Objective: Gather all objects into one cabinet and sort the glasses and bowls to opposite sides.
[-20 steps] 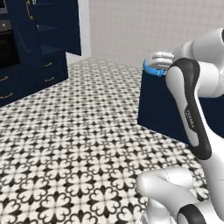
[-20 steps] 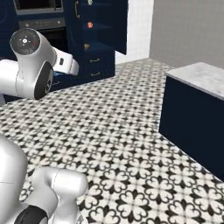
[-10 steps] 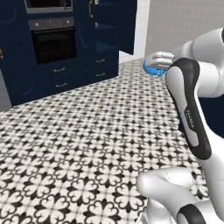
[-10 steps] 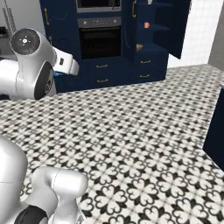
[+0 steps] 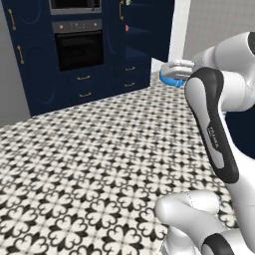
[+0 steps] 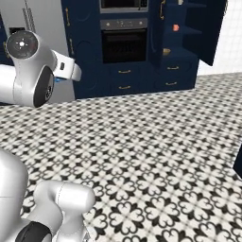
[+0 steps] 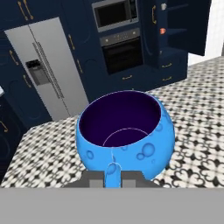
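the bright blue bowl (image 7: 125,135) is pinched only by its handle, so a jolt while the base drives could tip it out onto the tiled floor (image 5: 99,164). the gripper (image 7: 113,173) is clenched on that handle, arm folded high, well short of the open tall navy cabinet (image 6: 189,42).

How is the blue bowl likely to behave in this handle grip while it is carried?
The blue bowl looks rigid and glossy, so it may slip. The gripper pinches just the handle, so it could probably tilt or swing. Its rounded body would likely rock once set down.
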